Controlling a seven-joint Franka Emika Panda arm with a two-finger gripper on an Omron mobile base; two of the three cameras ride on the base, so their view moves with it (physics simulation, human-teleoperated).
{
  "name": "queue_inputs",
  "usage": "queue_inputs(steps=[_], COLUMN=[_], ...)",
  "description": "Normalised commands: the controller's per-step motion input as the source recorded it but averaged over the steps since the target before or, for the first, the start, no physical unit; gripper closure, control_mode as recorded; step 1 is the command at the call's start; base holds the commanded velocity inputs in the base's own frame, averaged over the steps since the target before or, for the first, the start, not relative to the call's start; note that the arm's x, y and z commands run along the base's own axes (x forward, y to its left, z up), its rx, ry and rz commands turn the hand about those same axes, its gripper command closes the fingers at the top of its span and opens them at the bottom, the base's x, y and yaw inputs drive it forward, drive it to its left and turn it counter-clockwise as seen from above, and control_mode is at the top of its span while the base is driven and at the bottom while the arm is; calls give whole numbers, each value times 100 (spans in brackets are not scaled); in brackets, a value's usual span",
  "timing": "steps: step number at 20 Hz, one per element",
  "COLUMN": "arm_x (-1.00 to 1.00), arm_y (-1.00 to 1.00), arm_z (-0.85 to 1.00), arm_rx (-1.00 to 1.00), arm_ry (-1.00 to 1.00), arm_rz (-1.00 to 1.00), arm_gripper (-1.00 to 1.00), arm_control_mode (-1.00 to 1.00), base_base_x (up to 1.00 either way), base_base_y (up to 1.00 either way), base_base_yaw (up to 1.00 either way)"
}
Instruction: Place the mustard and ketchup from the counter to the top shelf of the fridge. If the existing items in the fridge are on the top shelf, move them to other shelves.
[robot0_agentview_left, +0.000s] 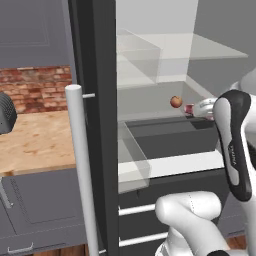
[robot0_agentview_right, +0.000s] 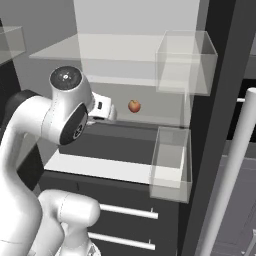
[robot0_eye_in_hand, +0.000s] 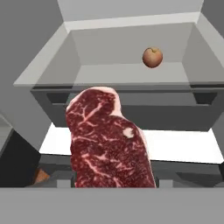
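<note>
With the fridge (robot0_agentview_left: 95, 60) door swung open, the scene reads as follows
Gripper: reaches into the fridge (robot0_agentview_left: 197, 109) at the level of the lower glass shelf; its fingertips show at either side of the meat in the hand view
Jaws: closed on the meat, which fills the near part of the hand view and stands upright between them
Meat: dark red, marbled with white (robot0_eye_in_hand: 109, 140); in the left base view only a small red bit shows at the gripper's tip (robot0_agentview_left: 189, 109), just right of the apple
Apple: round, reddish-orange (robot0_eye_in_hand: 152, 57), sitting on the glass shelf toward the far wall, apart from the meat and beyond it
Top shelf: the uppermost clear plate (robot0_agentview_right: 100, 50), above the arm; nothing is visible on it
Door bins: clear boxes on the inner side of the door (robot0_agentview_right: 186, 62), one above another
Handle: long silver cylinder on the door (robot0_agentview_left: 80, 165), nearest the camera in the left base view
Counter: tan wood surface (robot0_agentview_left: 37, 142) left of the fridge, with a brick wall behind it
Drawer: dark tray (robot0_agentview_left: 170, 137) under the apple's shelf
</note>
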Motion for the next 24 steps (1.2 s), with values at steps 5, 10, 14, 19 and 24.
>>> queue_inputs(steps=[5, 10, 14, 19, 24], arm_x=[31, 68, 89, 73, 67], arm_y=[45, 50, 18, 0, 0], arm_z=[-13, -9, -6, -29, -34], arm_rx=[9, 5, 0, 0, 0], arm_ry=[-2, -8, -6, -3, -1], arm_rz=[0, 0, 0, 0, 0], arm_gripper=[100, 100, 100, 100, 100], arm_control_mode=[-100, -100, -100, -100, -100], base_base_x=[0, 0, 0, 0, 0], base_base_y=[0, 0, 0, 0, 0], base_base_yaw=[0, 0, 0, 0, 0])
